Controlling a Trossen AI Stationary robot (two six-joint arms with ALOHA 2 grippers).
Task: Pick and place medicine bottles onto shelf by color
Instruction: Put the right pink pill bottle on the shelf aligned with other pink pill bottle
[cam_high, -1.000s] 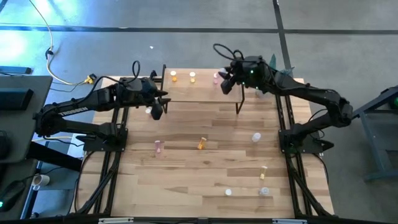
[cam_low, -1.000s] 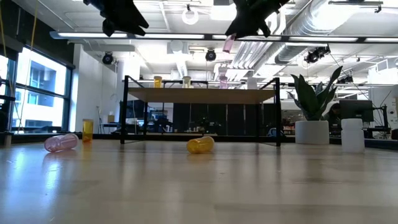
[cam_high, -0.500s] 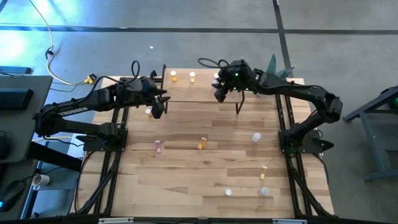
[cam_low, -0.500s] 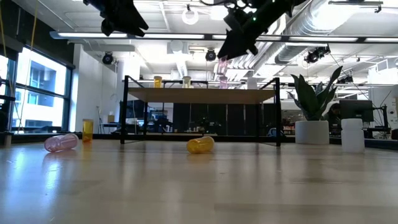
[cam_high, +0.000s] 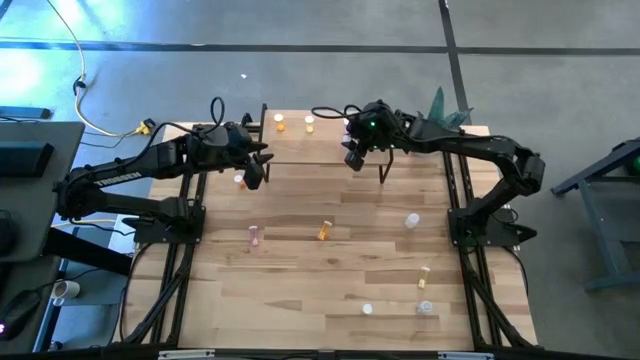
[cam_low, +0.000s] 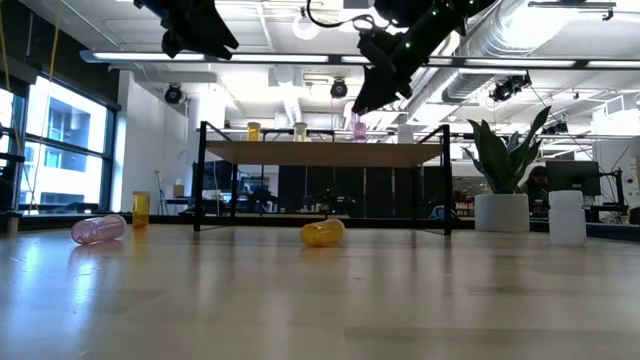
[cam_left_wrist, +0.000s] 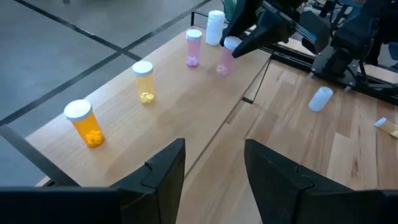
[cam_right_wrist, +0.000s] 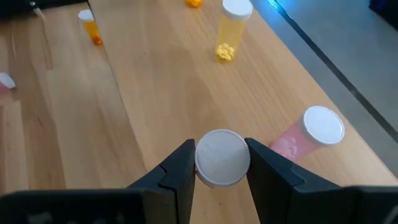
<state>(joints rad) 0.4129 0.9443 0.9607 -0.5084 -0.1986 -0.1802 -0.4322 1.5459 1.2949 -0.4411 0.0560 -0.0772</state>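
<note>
The right gripper (cam_right_wrist: 221, 163) pinches a light, slippery, rigid pink bottle (cam_left_wrist: 225, 55) by its cap above the shelf (cam_left_wrist: 168, 118), at the standing pink bottle's (cam_right_wrist: 309, 138) six o'clock, while the left gripper's (cam_left_wrist: 214, 165) fingers hang half open, empty.

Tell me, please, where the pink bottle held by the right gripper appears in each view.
High view: hidden under the right gripper, over the shelf.
Low view: pink bottle below the gripper, above the shelf's right part.
Left wrist view: beside the standing pink bottle.
Right wrist view: white cap between the fingers.
Shared landmark: the shelf.
</note>
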